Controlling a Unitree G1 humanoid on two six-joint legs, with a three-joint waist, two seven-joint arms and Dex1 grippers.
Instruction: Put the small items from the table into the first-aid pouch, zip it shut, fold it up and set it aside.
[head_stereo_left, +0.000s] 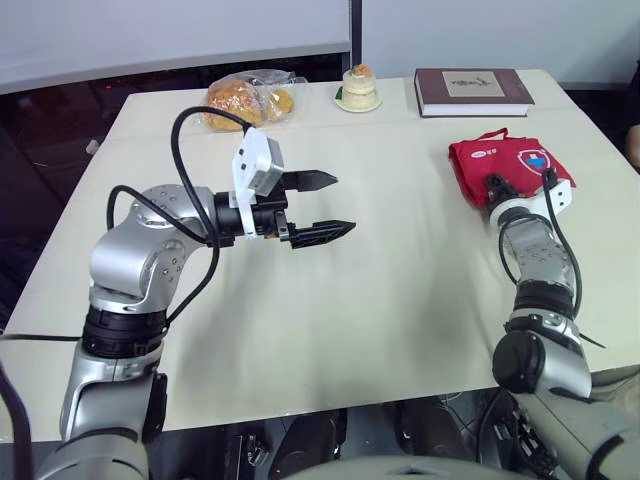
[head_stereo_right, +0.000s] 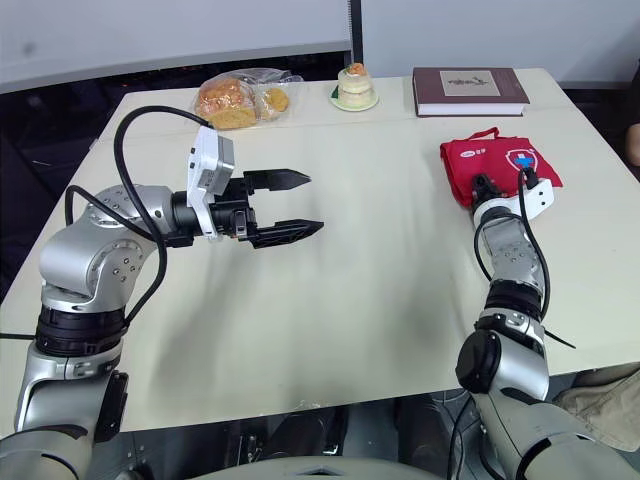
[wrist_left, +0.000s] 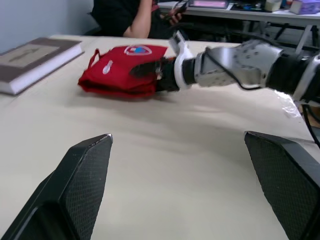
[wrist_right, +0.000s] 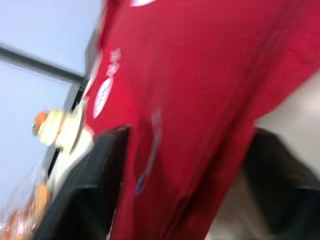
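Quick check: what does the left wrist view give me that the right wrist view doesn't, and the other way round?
Left wrist, not right wrist: the book, a seated person and the open left gripper. Right wrist, not left wrist: the cake and the bread bag. Both: the red pouch with the right gripper at it.

left arm (head_stereo_left: 140, 255) raised, jaws apart | right arm (head_stereo_left: 535, 255) extended, jaws apart

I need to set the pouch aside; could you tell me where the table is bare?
Bare: the near half of the table, and the middle between the left end effector and the pouch. Crowded: the far edge, with bread bag, cake and book.
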